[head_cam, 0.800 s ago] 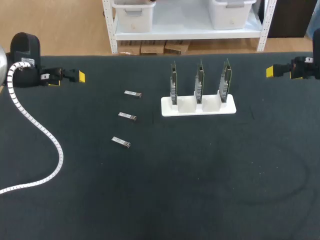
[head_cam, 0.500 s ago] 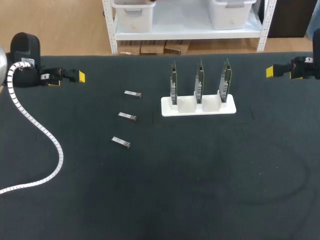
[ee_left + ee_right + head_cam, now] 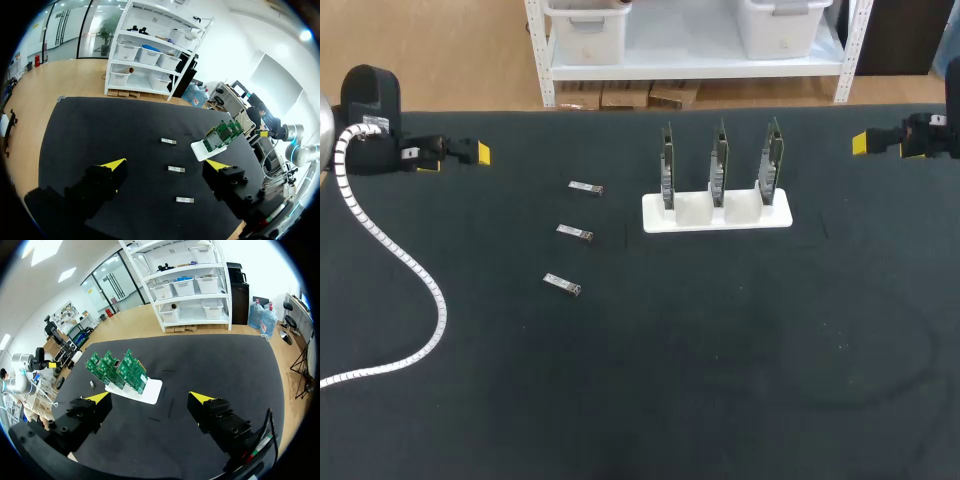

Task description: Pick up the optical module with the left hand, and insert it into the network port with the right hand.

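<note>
Metal-cased and seemingly light, stiff and slick, the modules (image 3: 574,233) lie loose left of the rack (image 3: 716,215); pinch one across its long sides; left gripper (image 3: 165,164) and right gripper (image 3: 149,397) gape empty.

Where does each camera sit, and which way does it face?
Head view: fixed above and behind, looking down on the table; left gripper at its left, right gripper at its right.
Left wrist view: on that wrist, facing past open fingers toward three optical modules.
Right wrist view: on that wrist, facing past open fingers across the table.
Shared: all show the white card stand.
</note>
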